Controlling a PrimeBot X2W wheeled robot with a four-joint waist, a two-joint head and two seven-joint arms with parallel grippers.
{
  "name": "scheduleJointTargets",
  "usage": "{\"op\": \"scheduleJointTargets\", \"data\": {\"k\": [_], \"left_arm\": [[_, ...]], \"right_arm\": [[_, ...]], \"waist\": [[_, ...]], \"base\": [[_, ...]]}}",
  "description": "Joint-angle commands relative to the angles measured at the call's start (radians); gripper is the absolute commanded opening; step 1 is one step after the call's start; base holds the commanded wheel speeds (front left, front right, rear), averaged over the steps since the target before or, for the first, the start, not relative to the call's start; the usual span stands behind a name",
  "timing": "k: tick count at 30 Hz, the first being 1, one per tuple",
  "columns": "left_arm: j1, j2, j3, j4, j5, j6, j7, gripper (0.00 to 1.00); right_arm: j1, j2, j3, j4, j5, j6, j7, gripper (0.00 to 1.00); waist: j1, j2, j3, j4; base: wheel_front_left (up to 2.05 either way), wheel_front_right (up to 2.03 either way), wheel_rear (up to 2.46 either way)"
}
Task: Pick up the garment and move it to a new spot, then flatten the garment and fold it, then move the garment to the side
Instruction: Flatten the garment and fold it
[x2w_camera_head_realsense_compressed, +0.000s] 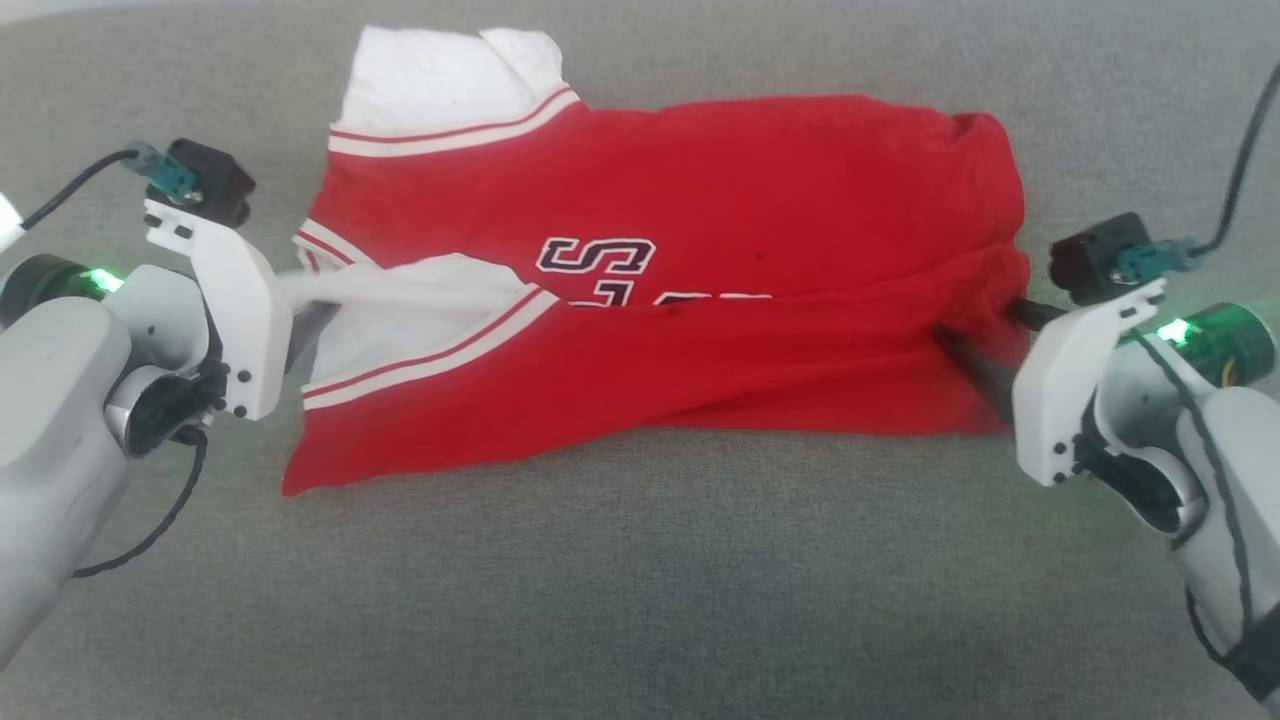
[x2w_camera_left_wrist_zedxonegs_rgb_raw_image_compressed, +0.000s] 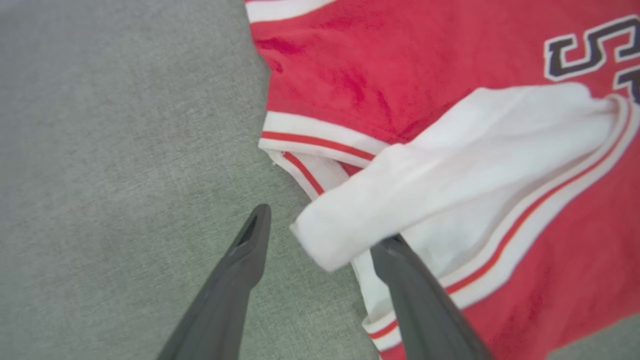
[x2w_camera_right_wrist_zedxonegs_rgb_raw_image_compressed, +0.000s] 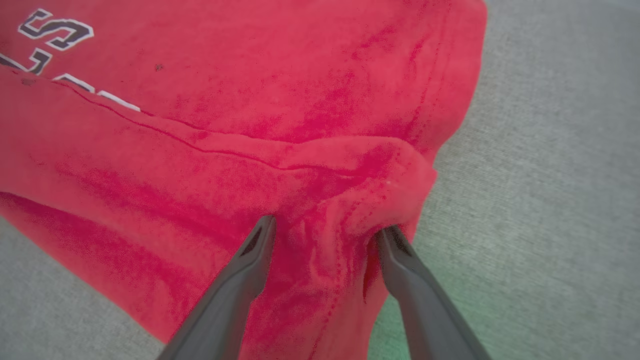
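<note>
**One red top, two grippers**

The garment (x2w_camera_head_realsense_compressed: 700, 330) lies folded in the middle of the grey bench (x2w_camera_head_realsense_compressed: 640, 600). Left gripper (x2w_camera_left_wrist_zedxonegs_rgb_raw_image_compressed: 327, 225) has its fingers (x2w_camera_left_wrist_zedxonegs_rgb_raw_image_compressed: 235, 280) spread apart, with a white sleeve end (x2w_camera_left_wrist_zedxonegs_rgb_raw_image_compressed: 450, 165) lying between them. Right gripper (x2w_camera_right_wrist_zedxonegs_rgb_raw_image_compressed: 329, 225) gapes just as wide, and the bunched red hem (x2w_camera_right_wrist_zedxonegs_rgb_raw_image_compressed: 350, 200) sits loose in the gap.

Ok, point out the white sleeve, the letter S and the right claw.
white sleeve (x2w_camera_left_wrist_zedxonegs_rgb_raw_image_compressed: 450, 165): left wrist view, middle of the white cloth.
letter S (x2w_camera_head_realsense_compressed: 597, 256): head view, its centre stroke.
right claw (x2w_camera_right_wrist_zedxonegs_rgb_raw_image_compressed: 328, 225): right wrist view, midway between fingertips.
</note>
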Motion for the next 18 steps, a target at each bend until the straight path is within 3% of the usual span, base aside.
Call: {"op": "scheduleJointTargets", "data": {"k": [1,9,18], "left_arm": [[-0.013,-0.002,0.000,-0.006,-0.002,-0.003,-0.007,1.00],[0.033,0.041,0.008,-0.104,-0.022,0.039,0.010,1.00],[0.166,0.106,-0.007,-0.316,-0.087,0.141,0.100,1.00]], "right_arm": [[0.014,-0.007,-0.005,-0.004,0.000,-0.002,-0.006,1.00],[0.079,0.000,-0.114,-0.123,-0.058,-0.002,-0.123,1.00],[0.204,0.132,-0.351,-0.273,-0.267,-0.002,-0.434,1.00]], "waist": [[0.0000,0.0000,-0.015,0.008],[0.0000,0.0000,-0.073,0.029],[0.0000,0.0000,-0.107,0.027]], "base": [[0.00,0.00,0.00],[0.00,0.00,0.00],[0.00,0.00,0.00]]}}
